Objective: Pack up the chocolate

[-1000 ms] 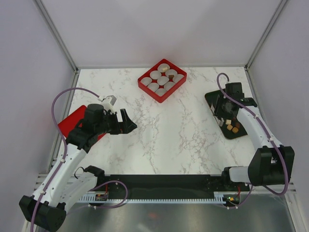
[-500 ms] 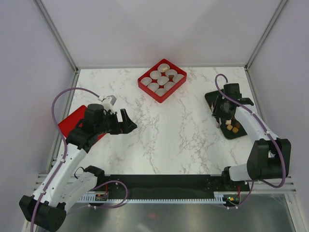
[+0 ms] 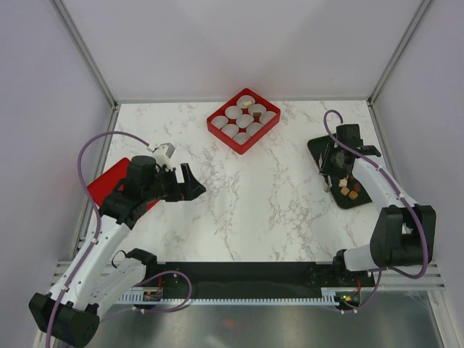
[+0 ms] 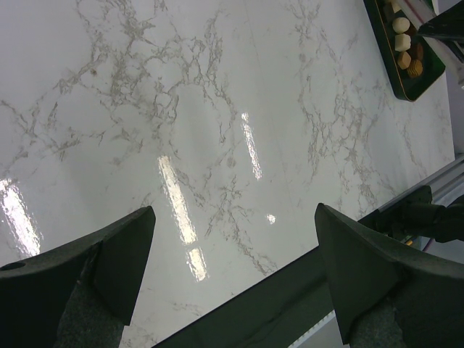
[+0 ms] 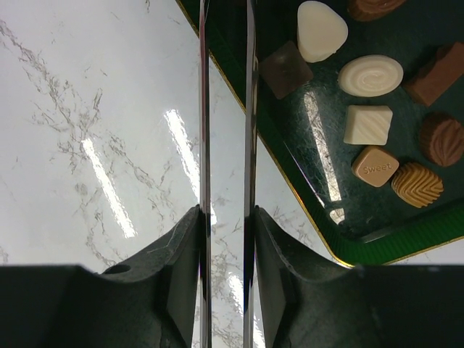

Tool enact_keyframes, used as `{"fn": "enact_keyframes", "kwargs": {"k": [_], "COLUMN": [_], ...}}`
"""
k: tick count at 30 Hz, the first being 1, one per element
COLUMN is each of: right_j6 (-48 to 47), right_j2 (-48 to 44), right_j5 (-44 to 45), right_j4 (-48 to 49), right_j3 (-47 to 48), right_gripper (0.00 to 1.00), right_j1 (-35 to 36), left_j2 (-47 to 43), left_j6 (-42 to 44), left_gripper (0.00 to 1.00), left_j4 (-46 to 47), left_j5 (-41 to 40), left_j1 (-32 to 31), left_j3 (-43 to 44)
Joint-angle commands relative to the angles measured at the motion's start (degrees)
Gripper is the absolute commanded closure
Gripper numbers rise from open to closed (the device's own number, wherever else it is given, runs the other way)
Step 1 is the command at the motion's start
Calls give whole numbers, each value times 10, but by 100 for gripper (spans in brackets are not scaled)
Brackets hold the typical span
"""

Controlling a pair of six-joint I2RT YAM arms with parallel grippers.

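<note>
Chocolate (image 5: pixel 370 76) pieces (brown, tan and white) lay in a dark green tray (image 5: pixel 290 138) at the right edge of the surface (image 3: pixel 254 196). The right hand (image 5: pixel 226 217) hung over the tray's inner rim, its fingers narrowed onto a pair of long metal tweezers (image 5: pixel 248 109) whose tips ran out of the wrist view. At the middle of the far edge a red box (image 3: pixel 217 125) held white paper cups (image 3: pixel 233 112), two of them showing a piece inside. The left hand (image 4: pixel 233 217) hovered above the left part of the surface, spread wide and holding nothing.
</note>
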Motion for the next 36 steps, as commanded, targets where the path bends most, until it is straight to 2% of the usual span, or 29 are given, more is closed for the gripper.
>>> {"fn": "enact_keyframes", "kwargs": {"k": [1, 12, 17, 26, 30, 36], "right_j6": [1, 18, 37, 53, 55, 52], "right_j2": [-22, -7, 25, 172, 239, 290], "right_j5": [15, -7, -35, 1, 17, 38], "right_j4": [-4, -18, 6, 38, 62, 85], "right_j3": [39, 104, 169, 334, 384, 408], "right_gripper": [63, 66, 66, 67, 66, 66], "right_j1": [-4, -3, 37, 159, 176, 186], "left_j2": [1, -2, -1, -2, -2, -3], "left_j6": [24, 24, 24, 24, 24, 24], "left_gripper": [0, 0, 0, 0, 0, 0], "left_j4": [21, 21, 22, 22, 22, 21], "left_j5": [16, 14, 14, 10, 11, 11], "left_j1": [0, 1, 1, 1, 1, 1], "left_j3": [1, 0, 0, -1, -1, -2]}}
